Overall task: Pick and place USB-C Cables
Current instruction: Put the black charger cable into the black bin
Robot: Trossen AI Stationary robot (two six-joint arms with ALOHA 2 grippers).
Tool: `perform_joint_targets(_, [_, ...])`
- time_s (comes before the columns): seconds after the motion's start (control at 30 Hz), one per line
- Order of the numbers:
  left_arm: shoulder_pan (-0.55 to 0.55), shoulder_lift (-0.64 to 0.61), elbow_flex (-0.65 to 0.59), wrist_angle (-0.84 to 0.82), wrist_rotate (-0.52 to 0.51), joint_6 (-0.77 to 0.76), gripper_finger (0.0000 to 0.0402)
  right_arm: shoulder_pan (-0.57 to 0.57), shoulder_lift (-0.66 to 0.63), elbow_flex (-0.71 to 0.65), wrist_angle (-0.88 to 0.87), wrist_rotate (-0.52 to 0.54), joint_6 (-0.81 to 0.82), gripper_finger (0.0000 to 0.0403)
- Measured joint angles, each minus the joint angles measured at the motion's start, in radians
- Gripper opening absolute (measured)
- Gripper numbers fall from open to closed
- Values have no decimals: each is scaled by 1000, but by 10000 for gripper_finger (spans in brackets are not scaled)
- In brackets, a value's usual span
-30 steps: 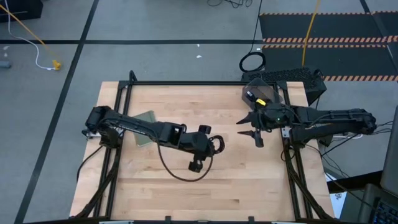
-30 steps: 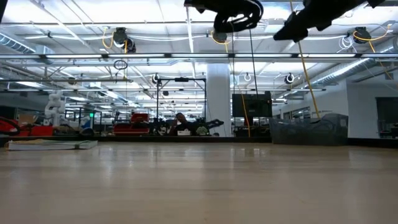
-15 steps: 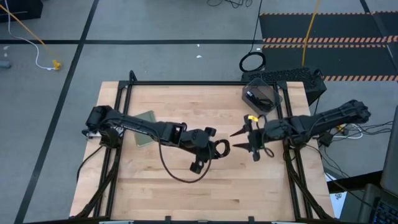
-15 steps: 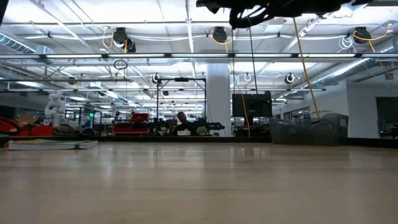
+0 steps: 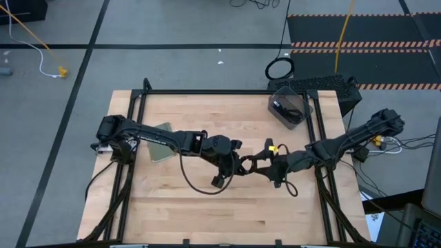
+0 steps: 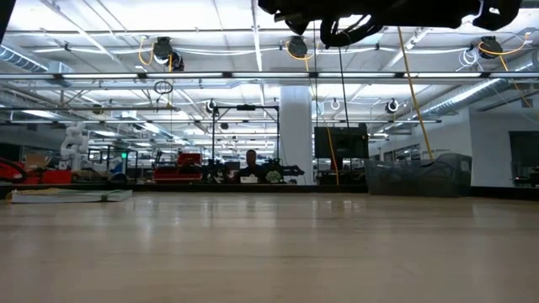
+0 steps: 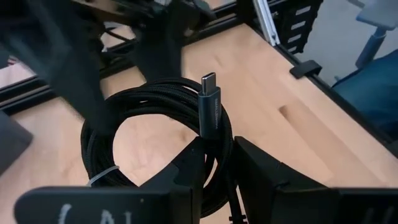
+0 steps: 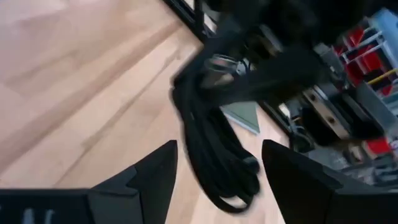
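A black braided USB-C cable bundle (image 7: 146,134), coiled and bound by a white tie (image 7: 99,178), is high above the table's middle (image 5: 247,164); its metal plug (image 7: 208,87) sticks out past the coil. My left gripper (image 7: 217,165) is shut on it. My right gripper (image 8: 217,171) is open and faces the coil (image 8: 214,146) from the table's right (image 5: 262,160), one finger on either side of the coil's far part; touch does not show. In the low view both grippers and the coil (image 6: 344,29) sit at the top edge. Another black cable lies in the grey bin (image 5: 289,107). My left gripper pinches the coil's strands beside the plug's grey shell (image 7: 213,140) between its two fingers, coming about level from the table's left. The plug lies along the gap between the fingers. The whole bundle is lifted clear of the table, the loop spread out beyond the fingertips.
The grey bin stands at the table's far right corner. A flat green pad (image 5: 160,141) lies on the table's left part under the left arm. The left arm's own black cord (image 5: 196,189) sags over the table. A black ring-shaped cord loop (image 5: 279,67) lies on the floor beyond.
My right gripper has swung from beside the bin toward the table's near and left side, reaching the bundle in my left gripper, and stays open. My left gripper has carried the bundle a little toward the table's right.
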Motion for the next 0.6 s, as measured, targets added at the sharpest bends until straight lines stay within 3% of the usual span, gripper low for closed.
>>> perform_joint_targets(0.17, [-1,0,0,-1,2,0,81,2,49,0,56,1,-78,222])
perform_joint_targets(0.6, [-1,0,0,-6,0,-35,81,2,64,-1,100,-2,-142,143])
